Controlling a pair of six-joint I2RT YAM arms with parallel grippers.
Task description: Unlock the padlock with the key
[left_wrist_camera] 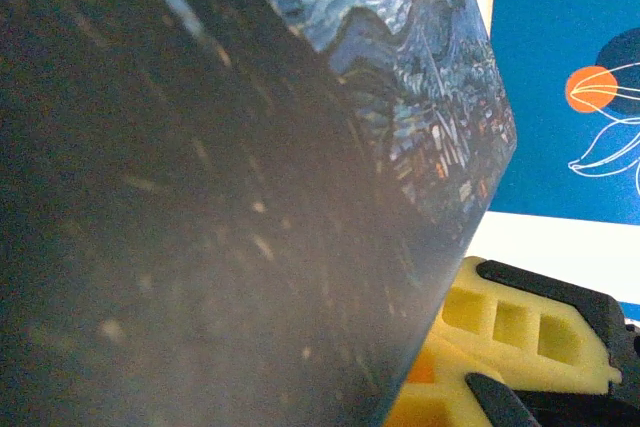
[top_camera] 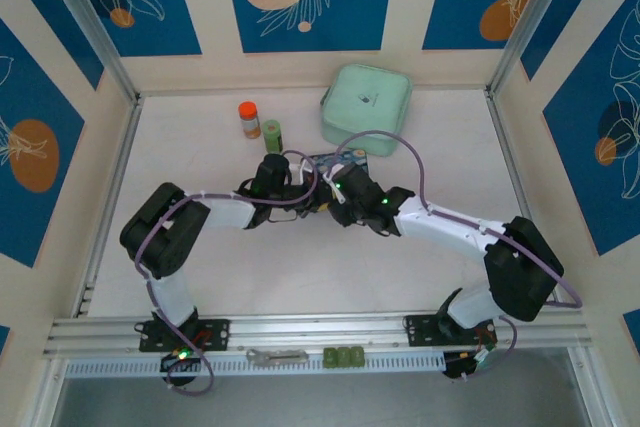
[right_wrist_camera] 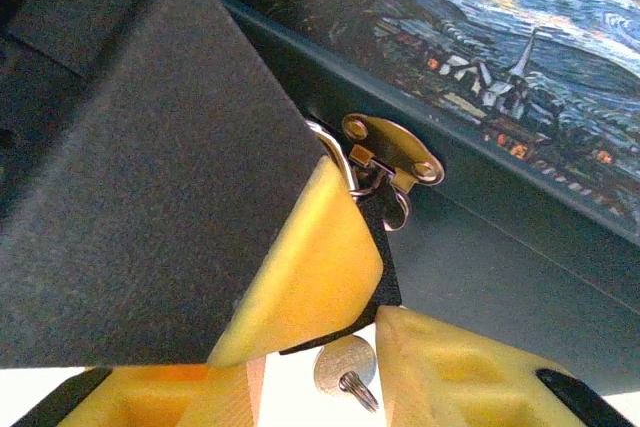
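The blue starry-night tin [right_wrist_camera: 500, 47] lies between both arms at the table's middle [top_camera: 335, 162]. From its brass hasp [right_wrist_camera: 395, 152] hangs the padlock [right_wrist_camera: 388, 247], of which a dark edge and the silvery shackle [right_wrist_camera: 345, 162] show. My left gripper [top_camera: 272, 175] is shut on the padlock, and its black finger with a yellow pad [right_wrist_camera: 300, 267] covers most of the body. The key [right_wrist_camera: 345, 365] sticks out under the padlock, round head and ring showing. My right gripper [right_wrist_camera: 322, 357] is open, its yellow fingers either side of the key's head. In the left wrist view the tin [left_wrist_camera: 400, 97] is very close.
A mint-green case [top_camera: 366, 105] sits at the back. An orange-capped bottle [top_camera: 249, 119] and a green bottle [top_camera: 272, 132] stand just behind the left gripper. On the near rail lie a flat grey metal tool [top_camera: 277, 355] and green blocks [top_camera: 342, 356].
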